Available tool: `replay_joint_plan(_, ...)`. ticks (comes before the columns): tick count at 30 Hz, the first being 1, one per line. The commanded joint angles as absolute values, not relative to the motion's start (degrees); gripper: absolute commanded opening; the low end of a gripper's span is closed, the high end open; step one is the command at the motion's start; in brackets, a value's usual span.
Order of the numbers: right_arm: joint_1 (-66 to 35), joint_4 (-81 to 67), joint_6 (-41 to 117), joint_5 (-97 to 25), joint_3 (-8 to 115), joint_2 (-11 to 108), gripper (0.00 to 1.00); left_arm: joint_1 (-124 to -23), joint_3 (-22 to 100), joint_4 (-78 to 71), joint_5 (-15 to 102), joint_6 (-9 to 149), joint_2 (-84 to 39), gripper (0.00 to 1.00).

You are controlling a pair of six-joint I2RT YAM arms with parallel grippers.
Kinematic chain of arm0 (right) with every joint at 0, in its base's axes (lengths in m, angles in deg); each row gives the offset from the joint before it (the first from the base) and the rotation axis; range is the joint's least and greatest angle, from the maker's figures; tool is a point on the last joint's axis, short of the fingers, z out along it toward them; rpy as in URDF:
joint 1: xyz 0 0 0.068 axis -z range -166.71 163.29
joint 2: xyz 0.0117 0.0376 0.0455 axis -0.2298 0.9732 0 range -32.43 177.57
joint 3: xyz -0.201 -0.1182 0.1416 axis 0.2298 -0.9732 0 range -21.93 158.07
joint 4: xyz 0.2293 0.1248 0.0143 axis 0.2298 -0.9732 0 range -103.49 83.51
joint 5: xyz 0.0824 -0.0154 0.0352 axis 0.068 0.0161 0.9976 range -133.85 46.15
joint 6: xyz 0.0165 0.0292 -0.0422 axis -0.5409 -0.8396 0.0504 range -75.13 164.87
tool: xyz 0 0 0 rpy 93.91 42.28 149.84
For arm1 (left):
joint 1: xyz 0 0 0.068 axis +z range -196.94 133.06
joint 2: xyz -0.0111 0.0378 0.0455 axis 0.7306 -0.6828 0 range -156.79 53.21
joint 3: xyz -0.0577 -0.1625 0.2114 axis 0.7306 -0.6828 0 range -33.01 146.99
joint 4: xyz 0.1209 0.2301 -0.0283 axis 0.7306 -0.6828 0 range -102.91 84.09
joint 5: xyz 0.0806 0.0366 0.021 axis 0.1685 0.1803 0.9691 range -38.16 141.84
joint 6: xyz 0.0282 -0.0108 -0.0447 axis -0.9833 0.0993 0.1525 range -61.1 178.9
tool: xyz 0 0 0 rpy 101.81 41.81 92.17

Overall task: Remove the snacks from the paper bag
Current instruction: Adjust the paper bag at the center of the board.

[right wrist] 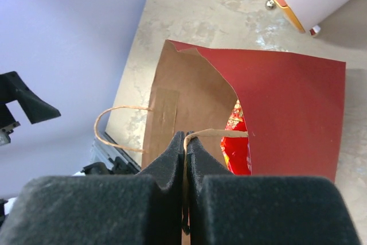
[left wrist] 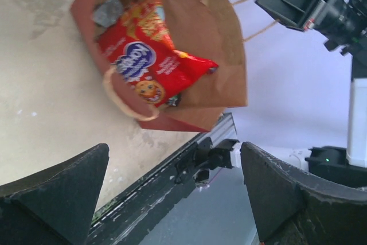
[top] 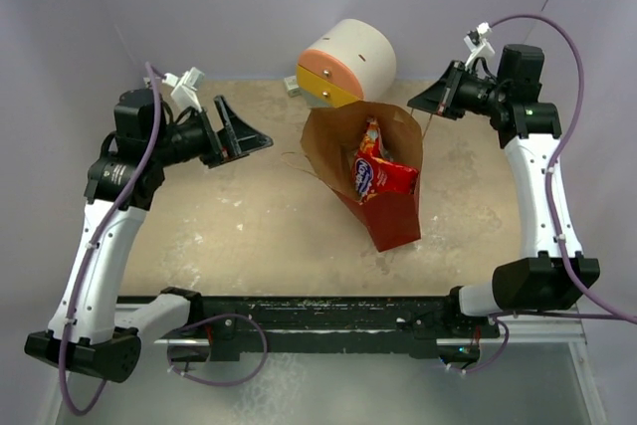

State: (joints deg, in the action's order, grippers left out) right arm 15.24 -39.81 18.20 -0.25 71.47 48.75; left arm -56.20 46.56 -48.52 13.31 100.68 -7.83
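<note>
The paper bag (top: 390, 216), red outside and brown inside, stands tilted in the middle of the table with its mouth facing up and left. A large red crisp packet (top: 376, 174) with a blue-white logo lies inside the bag. In the left wrist view the crisp packet (left wrist: 150, 61) lies beside a grey foil packet (left wrist: 109, 11) inside the bag (left wrist: 221, 50). My right gripper (top: 426, 103) is shut on the bag's string handle (right wrist: 225, 133), holding that side up; the grip shows in the right wrist view (right wrist: 185, 139). My left gripper (top: 244, 136) is open and empty, left of the bag.
A round white cabinet (top: 356, 49) with orange-yellow drawers (top: 326, 79) stands just behind the bag. The bag's other string handle (right wrist: 109, 125) hangs loose on the left side. A black rail (top: 318, 314) runs along the table's near edge.
</note>
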Motion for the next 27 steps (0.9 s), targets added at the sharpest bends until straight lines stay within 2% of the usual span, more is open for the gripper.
replay_joint_plan(1, 14.4, -31.9, 13.9, 4.8, 72.9, 44.6, 0.0, -65.7, 51.3, -40.7, 18.6, 103.3, -10.5, 1.0)
replay_joint_plan(7, 14.0, -32.9, 13.3, 4.3, 72.6, 44.0, 0.0, -78.3, 55.7, -38.4, 27.3, 102.9, -17.7, 0.98)
replay_joint_plan(15, 13.2, -32.8, 13.6, 3.0, 73.1, 43.5, 0.0, -85.3, 71.1, -45.0, 35.6, 98.9, -28.3, 0.96)
replay_joint_plan(23, 12.8, -28.6, 12.3, 2.2, 69.2, 40.6, 0.0, -87.1, 73.9, -50.0, 42.0, 102.8, -31.7, 0.89)
replay_joint_plan(27, 12.4, -27.8, 14.1, 2.0, 68.0, 39.8, 0.0, -90.1, 81.0, -55.1, 48.4, 102.8, -37.2, 0.86)
